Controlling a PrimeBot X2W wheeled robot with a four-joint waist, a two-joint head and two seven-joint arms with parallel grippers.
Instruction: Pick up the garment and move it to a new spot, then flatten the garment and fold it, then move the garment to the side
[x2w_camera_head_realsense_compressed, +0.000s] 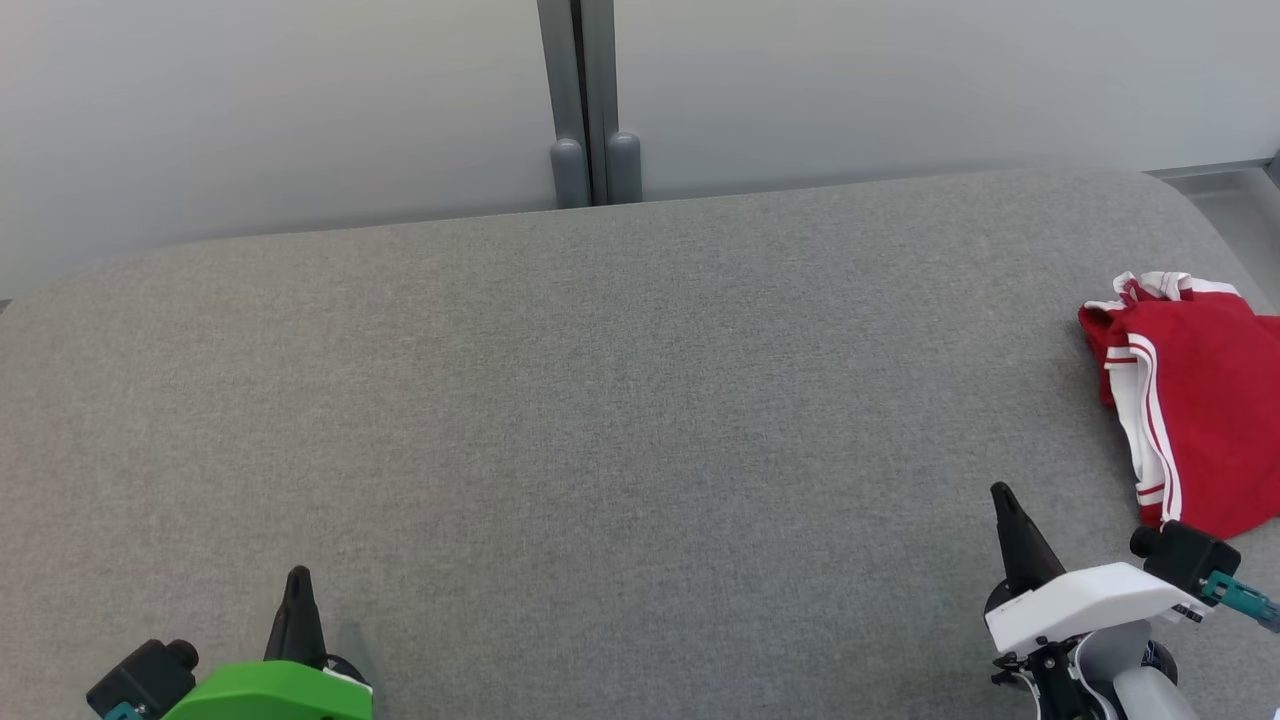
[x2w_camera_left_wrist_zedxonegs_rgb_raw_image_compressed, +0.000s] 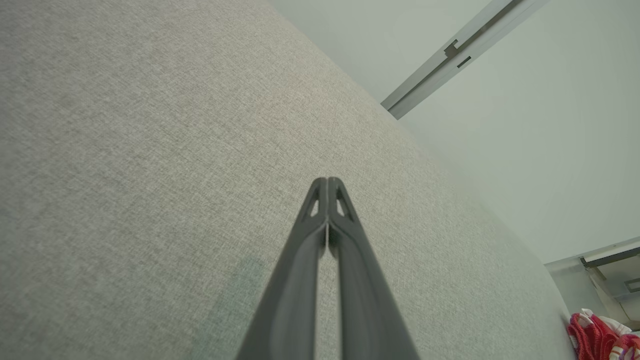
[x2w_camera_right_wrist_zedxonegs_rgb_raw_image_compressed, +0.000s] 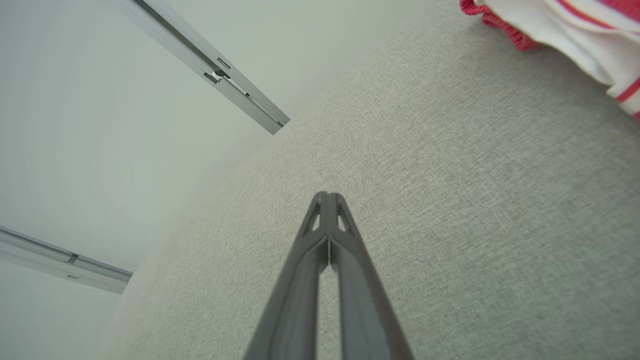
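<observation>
The red jersey garment (x2w_camera_head_realsense_compressed: 1200, 400) with white panels and red-white stripe trim is seen folded in a compact bundle at the far right of the grey woven fabric surface (x2w_camera_head_realsense_compressed: 600, 420), partly cut off by the edge of the head view. It is placed just ahead of and to the outer side of the right gripper (x2w_camera_head_realsense_compressed: 1002, 497), near it but not touched by it. In the right wrist view a white, red-striped fold and a red ribbed edge of the garment (x2w_camera_right_wrist_zedxonegs_rgb_raw_image_compressed: 575, 30) are seen beyond and to the right of the right gripper (x2w_camera_right_wrist_zedxonegs_rgb_raw_image_compressed: 327, 196). The two long dark fingers there are pressed together with nothing held between them.

The left gripper (x2w_camera_head_realsense_compressed: 298, 580) is found well apart from the garment, across the bare cloth. Its fingers are likewise brought together on nothing, as shown in the left wrist view (x2w_camera_left_wrist_zedxonegs_rgb_raw_image_compressed: 327, 182), where the garment (x2w_camera_left_wrist_zedxonegs_rgb_raw_image_compressed: 597, 340) is glimpsed far off to the lower right.

Beyond both fingertips, a pale wall with a grey metal post (x2w_camera_head_realsense_compressed: 590, 100) is seen behind the surface's far edge.
</observation>
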